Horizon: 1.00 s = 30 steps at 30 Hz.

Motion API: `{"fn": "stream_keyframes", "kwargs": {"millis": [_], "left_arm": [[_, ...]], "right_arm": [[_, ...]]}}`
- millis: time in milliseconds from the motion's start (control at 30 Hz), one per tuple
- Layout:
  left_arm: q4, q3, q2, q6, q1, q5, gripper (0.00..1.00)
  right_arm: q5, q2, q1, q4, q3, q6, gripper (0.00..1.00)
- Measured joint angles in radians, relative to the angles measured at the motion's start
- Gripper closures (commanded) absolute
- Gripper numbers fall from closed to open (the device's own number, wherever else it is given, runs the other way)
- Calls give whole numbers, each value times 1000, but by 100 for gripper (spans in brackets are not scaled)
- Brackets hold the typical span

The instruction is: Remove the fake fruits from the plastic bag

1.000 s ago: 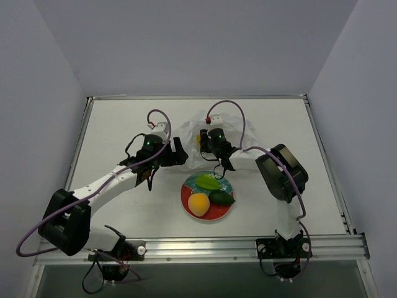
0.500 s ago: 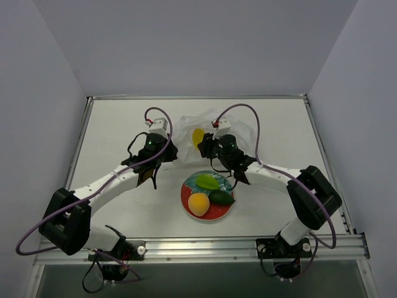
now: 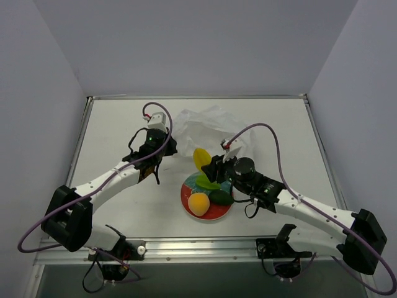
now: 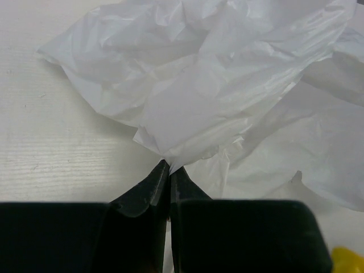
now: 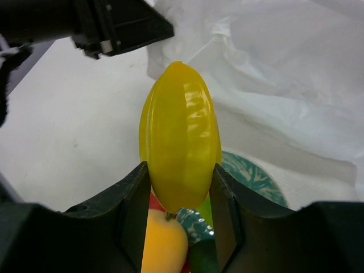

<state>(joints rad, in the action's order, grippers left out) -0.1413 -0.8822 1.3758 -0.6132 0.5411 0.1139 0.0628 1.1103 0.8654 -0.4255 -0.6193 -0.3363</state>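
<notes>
The whitish plastic bag [image 3: 211, 124] lies crumpled at the back of the table. My left gripper [image 3: 170, 149] is shut on the film at the bag's left edge; in the left wrist view the fingertips [image 4: 169, 166] pinch a fold of the plastic bag [image 4: 216, 85]. My right gripper [image 3: 208, 165] is shut on the yellow-green pointed fruit [image 3: 200, 156], outside the bag and above the plate's far edge. In the right wrist view that fruit [image 5: 181, 142] stands between both fingers. The round orange-yellow fruit [image 3: 198, 203], the dark green oval [image 3: 221, 198] and the bright green fruit [image 3: 208, 182] lie on the plate.
The red-and-teal plate [image 3: 217, 214] sits near the front middle of the table, just in front of the bag. The left arm's black gripper body [image 5: 114, 25] shows at the top left of the right wrist view. Grey walls close in the table on three sides.
The left gripper has shut on the bag's edge. The right arm has drawn the yellow-green fruit out of the bag and toward the plate.
</notes>
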Motion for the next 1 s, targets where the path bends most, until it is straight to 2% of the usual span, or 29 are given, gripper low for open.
{"fn": "stream_keyframes", "kwargs": {"millis": [167, 367, 533, 667, 767, 1000], "left_arm": [[-12, 1, 12, -8, -6, -1, 98], [-54, 39, 12, -27, -6, -12, 98], [-56, 66, 5, -30, -6, -21, 98], [-71, 79, -7, -31, -6, -31, 98], [-89, 92, -7, -31, -6, -38, 98], [-110, 113, -7, -39, -6, -55, 98]], "right_arm": [[-107, -79, 36, 74, 26, 6, 83], [-202, 54, 45, 110, 25, 37, 83], [-213, 135, 44, 143, -10, 77, 82], [-213, 164, 44, 148, -43, 101, 78], [-213, 169, 44, 153, -48, 115, 71], [-224, 224, 37, 177, -84, 150, 70]]}}
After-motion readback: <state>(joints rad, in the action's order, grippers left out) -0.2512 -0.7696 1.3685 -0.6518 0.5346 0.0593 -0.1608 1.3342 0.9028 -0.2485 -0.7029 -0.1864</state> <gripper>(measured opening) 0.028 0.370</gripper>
